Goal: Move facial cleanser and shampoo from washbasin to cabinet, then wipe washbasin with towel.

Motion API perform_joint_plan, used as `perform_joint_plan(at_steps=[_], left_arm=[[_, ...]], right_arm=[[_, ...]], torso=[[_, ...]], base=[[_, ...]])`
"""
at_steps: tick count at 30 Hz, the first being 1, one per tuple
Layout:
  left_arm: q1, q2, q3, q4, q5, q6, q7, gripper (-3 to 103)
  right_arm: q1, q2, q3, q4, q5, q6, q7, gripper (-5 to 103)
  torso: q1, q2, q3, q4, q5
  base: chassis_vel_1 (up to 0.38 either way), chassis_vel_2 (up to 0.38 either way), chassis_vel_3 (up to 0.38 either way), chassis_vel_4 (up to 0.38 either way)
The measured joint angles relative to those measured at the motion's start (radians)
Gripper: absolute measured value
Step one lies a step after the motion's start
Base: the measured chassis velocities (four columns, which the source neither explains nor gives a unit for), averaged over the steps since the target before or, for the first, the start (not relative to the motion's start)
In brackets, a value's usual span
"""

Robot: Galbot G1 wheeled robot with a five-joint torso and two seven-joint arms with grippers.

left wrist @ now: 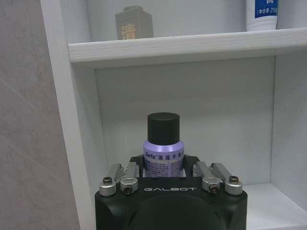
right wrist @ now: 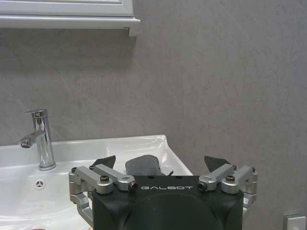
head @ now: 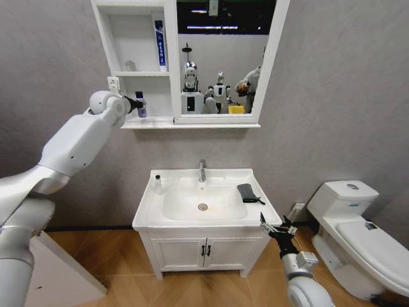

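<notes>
My left gripper (head: 135, 102) reaches into the lowest compartment of the white cabinet (head: 167, 64). It is shut on the shampoo (head: 140, 105), a purple bottle (left wrist: 163, 143) with a black cap that stands upright at shelf level. A white and blue tube (head: 159, 45) stands on the shelf above. A small white bottle (head: 158, 185) stands on the back left of the washbasin (head: 147, 204); I cannot tell which of these two is the facial cleanser. The dark towel (head: 248, 192) lies on the basin's right rim. My right gripper (head: 278, 229) hangs open off the basin's front right corner, facing the towel (right wrist: 142, 165).
A chrome tap (head: 202, 170) rises at the back of the bowl. A grey jar (left wrist: 133, 23) sits on the middle shelf. The mirror (head: 220, 57) adjoins the shelves. A white toilet (head: 358, 230) stands right of the basin, and a two-door cupboard (head: 204, 249) sits beneath it.
</notes>
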Motion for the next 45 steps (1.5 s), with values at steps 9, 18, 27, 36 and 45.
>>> perform_joint_plan(at_steps=[9,18,27,36,45], left_arm=[[-0.003,-0.027,-0.009,0.068,0.058,-0.026,0.046,43],[0.008,-0.043,-0.019,0.124,0.094,-0.049,0.077,43],[0.011,-0.058,-0.031,0.151,0.111,-0.045,0.089,43],[0.028,-0.058,-0.040,0.140,0.126,-0.038,0.087,52],[0.041,-0.039,-0.050,0.100,0.135,-0.042,0.086,85]], right_arm=[[0.001,-0.006,0.005,-0.010,0.003,0.001,0.001,100],[-0.002,-0.014,0.007,-0.017,0.005,0.005,0.004,100],[-0.003,-0.016,0.010,-0.023,0.006,0.007,0.005,100],[-0.003,-0.013,0.012,-0.026,0.005,0.012,0.009,100],[-0.007,-0.008,0.012,-0.024,0.004,0.015,0.009,100]], torso=[[0.000,0.000,0.000,-0.0002,0.0001],[0.000,0.000,0.000,-0.0001,0.0000],[0.000,0.000,0.000,-0.0002,0.0002],[0.000,0.000,0.000,-0.0004,-0.0007],[0.000,0.000,0.000,-0.0003,0.0001]], base=[[0.000,0.000,0.000,0.000],[0.000,0.000,0.000,0.000],[0.000,0.000,0.000,0.000],[0.000,0.000,0.000,0.000],[0.000,0.000,0.000,0.000]])
